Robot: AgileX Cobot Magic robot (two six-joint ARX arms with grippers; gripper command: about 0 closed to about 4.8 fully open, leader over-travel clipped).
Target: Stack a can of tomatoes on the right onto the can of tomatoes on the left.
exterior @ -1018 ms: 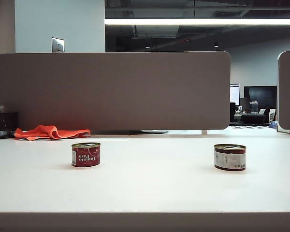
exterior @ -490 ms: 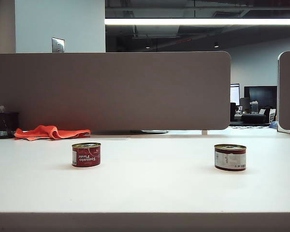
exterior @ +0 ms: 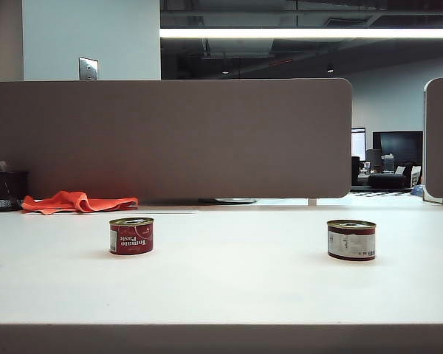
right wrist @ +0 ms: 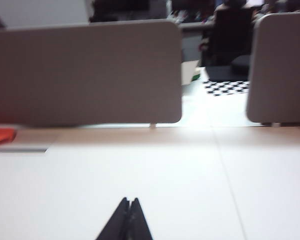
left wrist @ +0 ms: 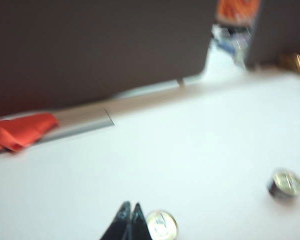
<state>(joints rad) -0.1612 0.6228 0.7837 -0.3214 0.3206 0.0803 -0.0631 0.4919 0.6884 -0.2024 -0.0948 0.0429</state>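
You had the two tomato cans standing well apart on the white table [exterior: 221, 287]: the left can [exterior: 131, 236], red with its label facing the camera, sat left of centre in the exterior view, and the right can [exterior: 351, 240], its pale label side showing, sat right of centre. Both stood upright on their bases, lids up, which is likely why they were laid out so: a flat lid on the left can gives the other a level seat. Nothing was stacked yet.

Neither arm showed in the exterior view. In the left wrist view your left gripper [left wrist: 129, 220] sat at the bottom edge of the frame with its fingers pressed together and empty, the left can just beside its tip and the right can near the lower right edge. That picture was blurred and tilted. In the right wrist view your right gripper [right wrist: 128, 216] was also pinched together, holding nothing, at bottom centre, aimed roughly level across the bare tabletop toward the grey partition [right wrist: 85, 75]; no can appeared there.

An orange cloth [exterior: 77, 201] lay at the back left.
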